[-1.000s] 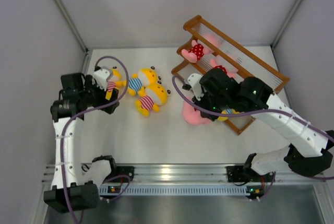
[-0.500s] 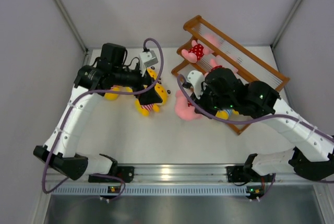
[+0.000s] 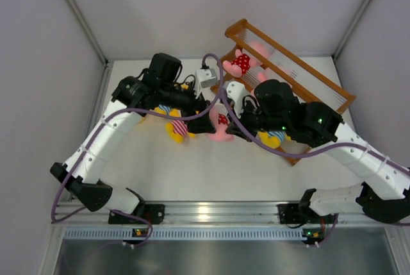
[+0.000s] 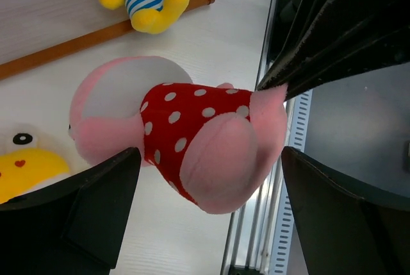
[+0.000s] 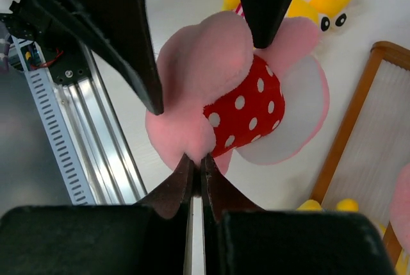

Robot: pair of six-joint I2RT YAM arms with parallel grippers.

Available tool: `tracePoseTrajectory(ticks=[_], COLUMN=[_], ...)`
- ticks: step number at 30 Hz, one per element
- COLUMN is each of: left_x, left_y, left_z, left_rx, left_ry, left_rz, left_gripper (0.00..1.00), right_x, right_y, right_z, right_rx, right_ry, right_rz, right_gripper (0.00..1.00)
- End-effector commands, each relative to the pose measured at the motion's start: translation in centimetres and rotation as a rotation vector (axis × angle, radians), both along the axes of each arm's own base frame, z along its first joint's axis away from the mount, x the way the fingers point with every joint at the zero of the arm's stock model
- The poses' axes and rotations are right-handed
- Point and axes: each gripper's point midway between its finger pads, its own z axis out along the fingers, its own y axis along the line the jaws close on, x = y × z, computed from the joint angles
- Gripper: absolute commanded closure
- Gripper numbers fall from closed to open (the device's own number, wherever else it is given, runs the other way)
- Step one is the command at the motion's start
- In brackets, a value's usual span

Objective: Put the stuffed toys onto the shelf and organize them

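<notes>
My right gripper [image 5: 197, 159] is shut on the edge of a pink stuffed toy in a red white-dotted outfit [image 5: 246, 99] [image 3: 220, 126] and holds it over the table left of the shelf. My left gripper [image 3: 206, 120] is open, its jaws standing either side of that toy [image 4: 192, 134] with gaps showing. The brown wooden shelf [image 3: 298, 73] stands at the back right. It holds another pink toy [image 3: 242, 63] on an upper tier and a yellow toy in a blue-striped shirt [image 3: 272, 138] on the lowest tier.
A yellow toy in a pink-striped shirt [image 3: 177, 129] lies on the table under my left arm, with more yellow plush partly hidden behind it. The metal rail [image 3: 205, 211] runs along the table's near edge. Grey walls close in both sides.
My left arm swung from the far left across to the middle, and its open jaws now flank the pink toy. My right gripper carried the pink toy left, away from the shelf.
</notes>
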Motion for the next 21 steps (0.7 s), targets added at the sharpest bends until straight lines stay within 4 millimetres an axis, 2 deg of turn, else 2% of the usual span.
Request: tracePoseTrajectory(ticks=[1,2,4,5,8,9,11,12,14,16,21], left_x=[0.6,0.5,0.1,0.0,-0.5,-0.4,-0.4,-0.8,-1.4,-1.6,-2.1], left_y=[-0.6,-0.8,-1.3,-1.4,-1.7,-1.5,-1.3,-1.1,-0.6,-0.5,-0.3], left_z=[1.0,1.1,1.4,1.5,1.7,1.8,2.0,2.3,2.8,3.1,3.1], left_rx=[-0.037,-0.044,-0.073,-0.083,-0.102,-0.101,-0.102,-0.108,-0.127,-0.144,-0.152], left_ry=[-0.044,-0.041,-0.02,-0.01,0.016,-0.002,-0.032,-0.059,-0.091,-0.122,-0.128], left_rz=[0.004,-0.007,-0.04,-0.044,-0.066,-0.062,-0.063,-0.073,-0.084,-0.095,-0.11], left_gripper=[0.11,0.43,0.95,1.0,1.0,1.0,1.0,1.0,1.0,1.0,1.0], right_x=[-0.7,-0.8,-1.2,-1.2,-1.2,-0.9,-0.9,-0.4,-0.7,-0.5,0.7], right_y=[1.2,1.4,1.9,2.3,2.7,3.0,2.5,2.5,1.7,1.6,1.9], right_z=[3.5,3.9,3.6,3.5,3.0,3.6,3.5,4.6,5.1,6.1,5.8], right_rx=[0.143,0.166,0.182,0.2,0.228,0.265,0.312,0.363,0.431,0.483,0.448], right_ry=[-0.081,-0.091,-0.076,-0.071,-0.049,-0.064,-0.051,-0.087,-0.081,-0.101,-0.102], right_rz=[0.073,0.083,0.11,0.114,0.104,0.088,0.05,0.04,0.008,-0.003,-0.033], right_gripper=[1.0,1.0,1.0,1.0,0.99,0.79,0.51,0.32,0.14,0.12,0.1])
